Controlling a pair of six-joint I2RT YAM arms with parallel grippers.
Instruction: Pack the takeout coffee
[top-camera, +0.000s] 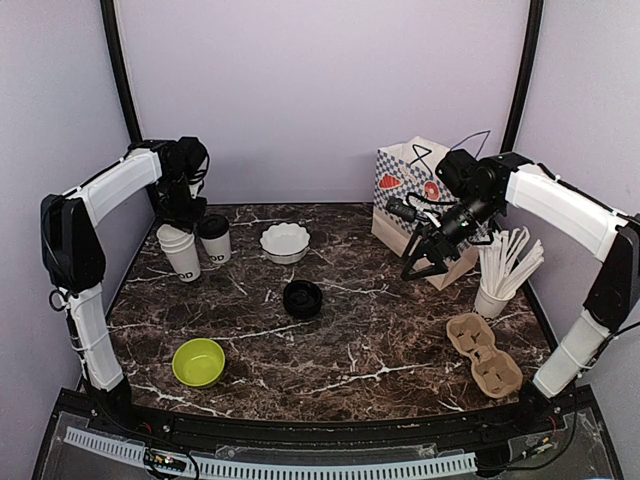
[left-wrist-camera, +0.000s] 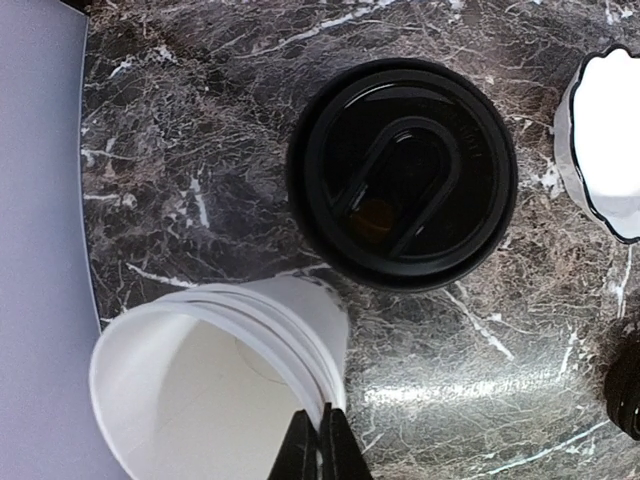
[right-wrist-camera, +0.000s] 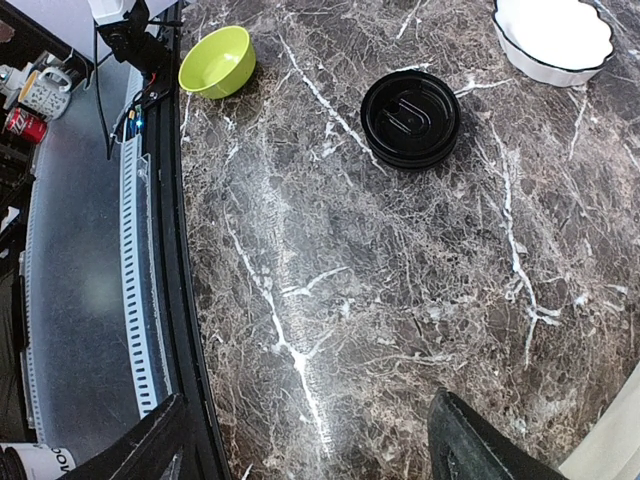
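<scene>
Black lid stack (top-camera: 302, 299) mid-table; bearings from it. 10 o'clock: cup stack (top-camera: 181, 252), lidded cup (top-camera: 214, 238), slim gap between. 12: scalloped bowl (top-camera: 284, 242). 8: green bowl (top-camera: 198, 362). 2: paper bag (top-camera: 420, 205). 3: straw cup (top-camera: 495, 290). 4: cup carrier (top-camera: 484, 354). Bare marble (top-camera: 390, 320) at 6; wide lane toward 3.

Lidded cup (top-camera: 214, 238) just right of cup stack (top-camera: 181, 252), back left; scalloped bowl (top-camera: 285, 242) further right; carrier (top-camera: 484, 354) front right.
</scene>
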